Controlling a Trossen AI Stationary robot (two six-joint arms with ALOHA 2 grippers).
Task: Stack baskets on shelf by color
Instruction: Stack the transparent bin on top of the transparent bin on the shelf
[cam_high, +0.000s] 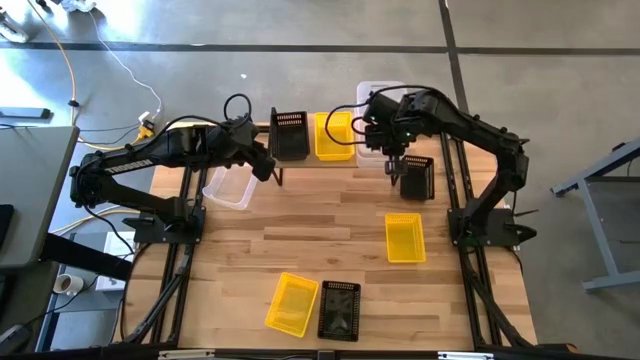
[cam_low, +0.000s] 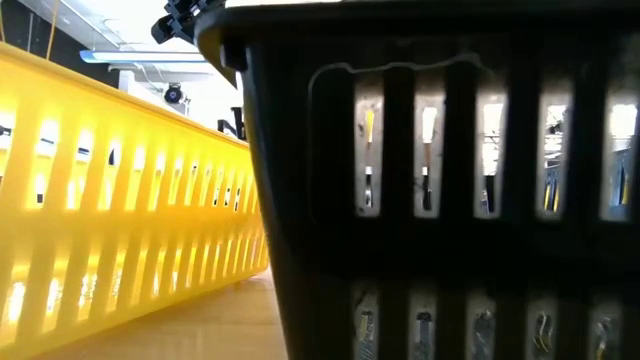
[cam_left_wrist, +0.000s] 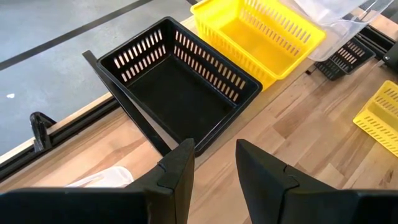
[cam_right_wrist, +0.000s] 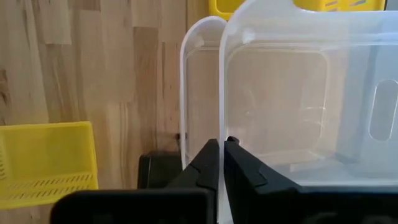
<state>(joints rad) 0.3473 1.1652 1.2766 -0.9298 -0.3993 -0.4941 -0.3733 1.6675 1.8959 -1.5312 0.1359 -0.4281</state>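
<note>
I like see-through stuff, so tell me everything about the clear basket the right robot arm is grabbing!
The clear basket is see-through, cloudy plastic with rounded corners, a thick rim and a slot handle in one side. It sits inside a second clear basket whose rim shows beside it. The right claw is shut on its rim, pinching the thin wall. From above it shows at the table's far edge, next to a yellow basket. Nothing can be seen inside it.
</note>
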